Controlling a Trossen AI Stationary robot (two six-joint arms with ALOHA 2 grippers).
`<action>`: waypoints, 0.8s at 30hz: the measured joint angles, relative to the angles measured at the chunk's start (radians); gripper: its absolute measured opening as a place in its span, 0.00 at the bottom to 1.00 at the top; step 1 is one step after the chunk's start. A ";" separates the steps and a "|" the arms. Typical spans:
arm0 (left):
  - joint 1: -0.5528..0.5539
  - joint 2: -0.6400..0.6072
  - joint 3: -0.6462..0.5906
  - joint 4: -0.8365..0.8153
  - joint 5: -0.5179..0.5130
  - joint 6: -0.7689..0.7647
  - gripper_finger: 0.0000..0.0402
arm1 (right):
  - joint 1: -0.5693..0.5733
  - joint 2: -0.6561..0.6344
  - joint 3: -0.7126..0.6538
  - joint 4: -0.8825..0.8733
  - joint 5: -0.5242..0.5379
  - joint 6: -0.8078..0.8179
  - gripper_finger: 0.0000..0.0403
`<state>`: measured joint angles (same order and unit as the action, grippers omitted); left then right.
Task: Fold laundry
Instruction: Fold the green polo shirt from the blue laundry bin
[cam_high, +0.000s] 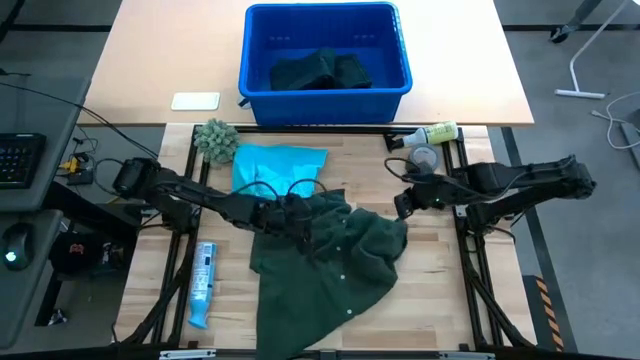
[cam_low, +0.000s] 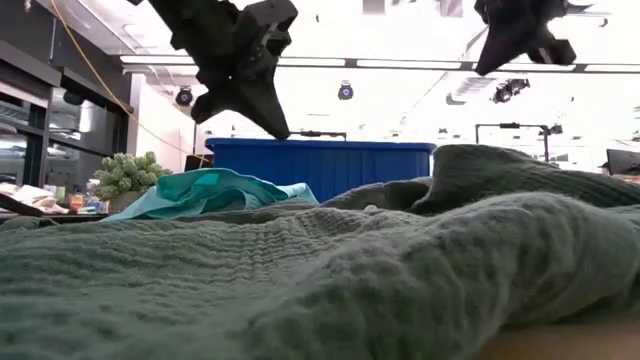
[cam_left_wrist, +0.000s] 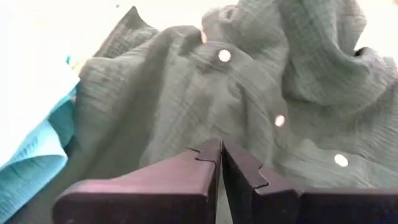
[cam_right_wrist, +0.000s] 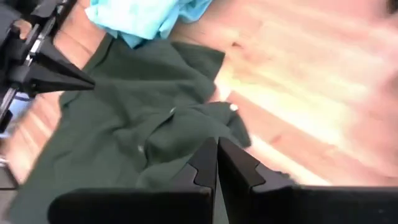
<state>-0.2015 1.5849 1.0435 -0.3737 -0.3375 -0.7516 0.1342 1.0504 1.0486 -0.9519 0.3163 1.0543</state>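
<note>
A dark green buttoned garment (cam_high: 330, 265) lies crumpled on the wooden table, spread toward the near edge. Its far part rests against a bright turquoise piece (cam_high: 275, 165) lying flat beyond it. My left gripper (cam_high: 303, 227) is shut and hangs above the green garment's far left part; the low view shows it (cam_low: 282, 132) raised clear of the cloth. My right gripper (cam_high: 402, 205) is shut too, held above the garment's far right edge (cam_right_wrist: 230, 118). In the left wrist view the shut fingers (cam_left_wrist: 220, 149) point down at the buttoned cloth (cam_left_wrist: 186, 93).
A blue bin (cam_high: 325, 105) with a dark garment inside (cam_high: 320, 70) stands past the far edge. A fuzzy grey-green ball (cam_high: 215, 138) sits at far left, a blue-white tube (cam_high: 202, 285) near left, and a bottle (cam_high: 432, 133) and a tape roll (cam_high: 425, 157) far right. Bare wood (cam_high: 440, 290) shows at near right.
</note>
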 joint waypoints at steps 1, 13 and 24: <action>0.003 0.008 0.000 -0.001 0.014 -0.008 0.00 | 0.004 0.015 0.030 -0.028 0.004 -0.012 0.00; -0.143 0.169 -0.001 0.307 0.092 -0.232 0.00 | 0.064 0.219 0.077 -0.028 -0.128 -0.110 0.00; -0.034 0.293 -0.001 0.549 0.146 -0.161 0.00 | 0.063 0.258 -0.155 0.158 -0.240 0.030 0.00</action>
<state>-0.2356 1.8783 1.0424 0.1754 -0.1916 -0.9124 0.1973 1.3080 0.8933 -0.7936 0.0766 1.0840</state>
